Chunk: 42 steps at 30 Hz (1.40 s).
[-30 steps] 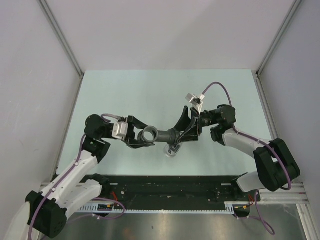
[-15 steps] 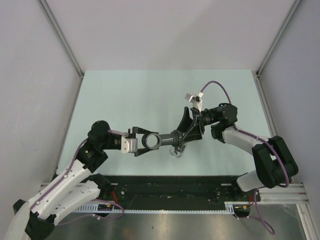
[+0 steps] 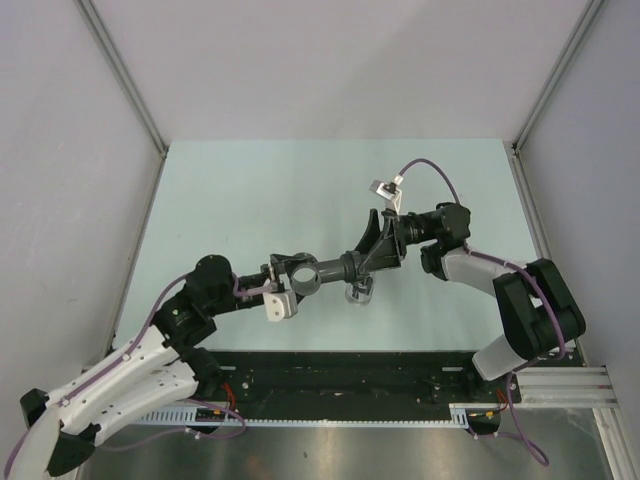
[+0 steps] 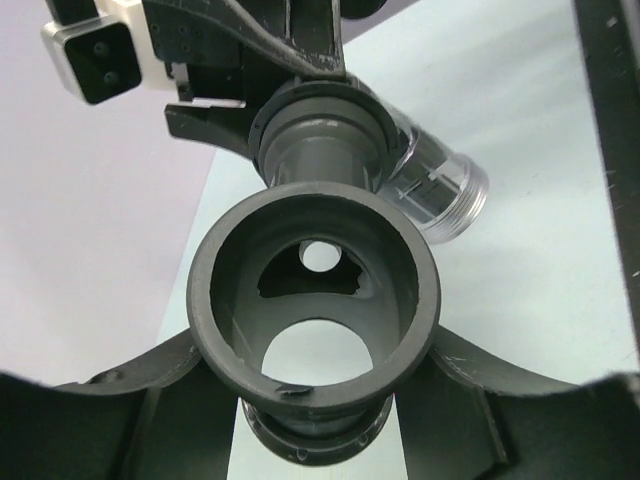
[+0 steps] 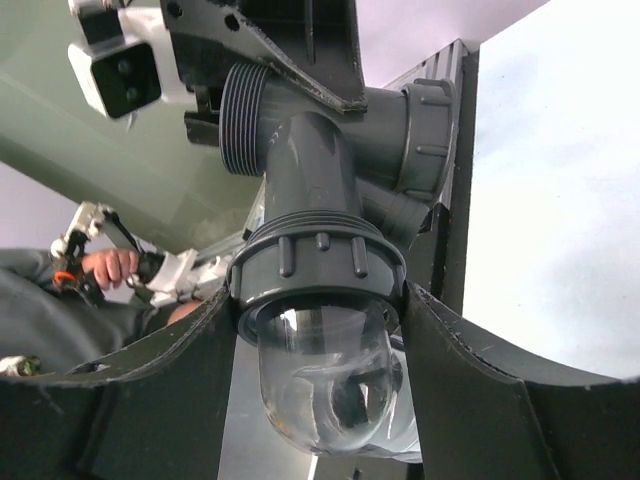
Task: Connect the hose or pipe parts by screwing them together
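Observation:
Both grippers hold the dark grey pipe parts in line above the pale green table (image 3: 250, 190). My left gripper (image 3: 293, 280) is shut on the wide-mouthed fitting (image 3: 298, 270). In the left wrist view its ring (image 4: 225, 330) sits between the fingers (image 4: 120, 400) of the left gripper (image 4: 313, 352). My right gripper (image 3: 370, 262) is shut on the second fitting (image 3: 350, 268), with a clear cup (image 3: 360, 290) hanging below. In the right wrist view the ribbed collar (image 5: 318, 268) and clear dome (image 5: 325, 385) sit inside the right gripper (image 5: 320, 300). The pieces meet end to end; how deep the thread sits is hidden.
A black rail (image 3: 340, 370) runs along the table's near edge above the arm bases. Grey walls and metal posts (image 3: 125, 85) close in the sides. A person's hand (image 5: 100, 266) holding a device shows far off in the right wrist view.
My left gripper has rolled about its wrist with the fitting in it, its white camera block swinging from the left side to underneath. The left gripper has come down a little. The right gripper has barely moved.

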Each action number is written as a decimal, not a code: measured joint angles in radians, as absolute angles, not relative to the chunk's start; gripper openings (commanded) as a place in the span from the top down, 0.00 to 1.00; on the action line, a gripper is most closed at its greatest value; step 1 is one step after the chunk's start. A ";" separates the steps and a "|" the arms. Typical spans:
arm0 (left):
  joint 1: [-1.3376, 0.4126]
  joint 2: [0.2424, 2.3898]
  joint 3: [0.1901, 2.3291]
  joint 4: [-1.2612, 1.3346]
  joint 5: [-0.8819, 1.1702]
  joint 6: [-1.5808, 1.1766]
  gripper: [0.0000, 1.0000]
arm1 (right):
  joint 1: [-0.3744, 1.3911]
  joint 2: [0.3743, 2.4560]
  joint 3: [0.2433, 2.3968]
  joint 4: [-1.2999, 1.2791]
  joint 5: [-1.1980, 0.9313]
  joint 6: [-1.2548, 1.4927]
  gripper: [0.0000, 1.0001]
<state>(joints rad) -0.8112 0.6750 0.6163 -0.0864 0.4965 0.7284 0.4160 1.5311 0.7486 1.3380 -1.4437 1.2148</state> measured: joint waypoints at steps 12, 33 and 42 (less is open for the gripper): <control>-0.827 0.664 0.570 -0.028 0.262 0.797 1.00 | 0.404 1.633 0.760 1.354 -1.220 1.438 1.00; -0.870 0.752 0.485 0.171 0.027 1.089 1.00 | 0.407 1.648 0.760 1.152 -0.969 1.485 1.00; -0.875 0.781 0.450 0.212 -0.005 1.206 1.00 | 0.410 1.679 0.760 1.104 -0.947 1.492 0.99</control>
<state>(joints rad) -0.8753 0.7811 0.4496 0.2115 -0.0051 1.2057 0.4103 1.6787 0.7601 1.1042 -0.9470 1.4921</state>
